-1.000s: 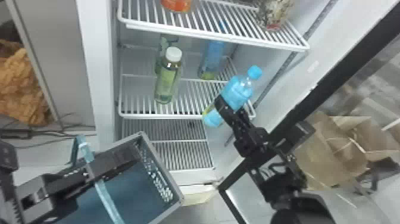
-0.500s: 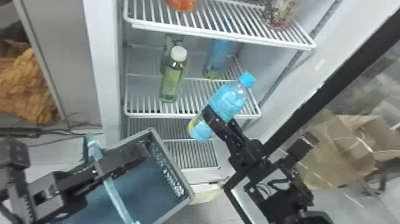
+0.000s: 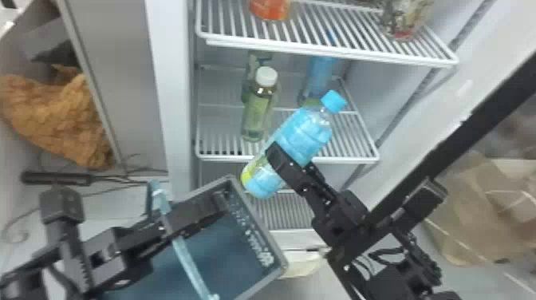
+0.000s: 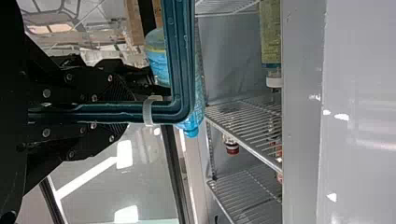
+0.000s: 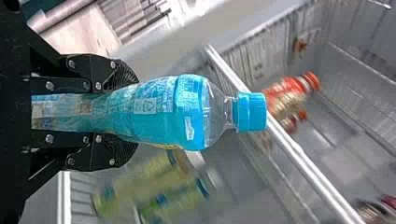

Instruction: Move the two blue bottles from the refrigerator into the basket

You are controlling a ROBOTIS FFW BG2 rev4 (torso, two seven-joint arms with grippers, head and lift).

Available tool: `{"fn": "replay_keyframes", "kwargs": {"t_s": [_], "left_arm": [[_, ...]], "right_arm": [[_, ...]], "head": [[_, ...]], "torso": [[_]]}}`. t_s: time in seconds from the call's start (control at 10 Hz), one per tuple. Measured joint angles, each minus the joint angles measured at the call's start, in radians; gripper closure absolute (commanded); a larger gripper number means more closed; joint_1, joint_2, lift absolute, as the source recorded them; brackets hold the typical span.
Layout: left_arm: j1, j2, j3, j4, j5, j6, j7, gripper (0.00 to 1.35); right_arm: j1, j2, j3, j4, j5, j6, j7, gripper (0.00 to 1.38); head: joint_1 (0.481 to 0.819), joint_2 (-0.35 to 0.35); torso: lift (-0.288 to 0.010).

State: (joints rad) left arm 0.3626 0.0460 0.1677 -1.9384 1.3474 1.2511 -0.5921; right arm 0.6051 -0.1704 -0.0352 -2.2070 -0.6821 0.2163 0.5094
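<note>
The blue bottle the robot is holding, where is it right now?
In the head view, the blue bottle is tilted in the right gripper, in front of a refrigerator shelf, its base beside the basket's upper corner.

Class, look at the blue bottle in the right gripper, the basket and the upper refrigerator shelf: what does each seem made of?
Blue bottle: clear, glossy plastic under a printed film; the bare shoulder is see-through.
Basket: probably rigid moulded plastic, fairly dull, judging by its even colour and ribbed handle.
Upper shelf: likely metal wire, white-coated; thin, straight, evenly spaced rods.
</note>
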Motion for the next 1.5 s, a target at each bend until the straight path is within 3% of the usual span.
{"fn": "replay_keyframes", "kwargs": {"t_s": [0.3,0.4,0.6,0.7,0.9,1.1,1.5], "left_arm": [[-0.013,0.0,-0.01,0.008,0.002,-0.002,0.0,1.19],[-0.017,0.0,-0.01,0.008,0.003,-0.004,0.0,1.19],[-0.023,0.0,-0.009,0.008,0.005,-0.005,0.0,1.19],[-0.024,0.0,-0.008,0.008,0.005,-0.006,0.0,1.19],[-0.027,0.0,-0.006,0.008,0.005,-0.007,0.0,1.19],[-0.026,0.0,-0.008,0.008,0.005,-0.006,0.0,1.19],[-0.023,0.002,-0.008,0.008,0.007,-0.004,0.0,1.19]], "right_arm": [[-0.023,-0.025,0.051,0.0,-0.022,0.115,0.044,1.26],[-0.027,-0.027,0.053,0.001,-0.019,0.15,0.051,1.11],[-0.034,-0.031,0.05,-0.007,-0.001,0.275,0.075,0.22],[-0.039,-0.034,0.052,-0.013,0.019,0.312,0.079,0.04],[-0.044,-0.036,0.054,-0.019,0.024,0.323,0.081,0.16],[-0.044,-0.034,0.048,-0.016,0.015,0.282,0.083,0.17],[-0.033,0.0,-0.043,0.019,0.021,0.043,0.068,0.17]], "head": [[0.695,-0.114],[0.695,-0.108],[0.695,-0.083],[0.695,-0.071],[0.695,-0.065],[0.695,-0.072],[0.695,-0.172]], "torso": [[-0.216],[-0.216],[-0.216],[-0.216],[-0.216],[-0.216],[-0.216]]}}
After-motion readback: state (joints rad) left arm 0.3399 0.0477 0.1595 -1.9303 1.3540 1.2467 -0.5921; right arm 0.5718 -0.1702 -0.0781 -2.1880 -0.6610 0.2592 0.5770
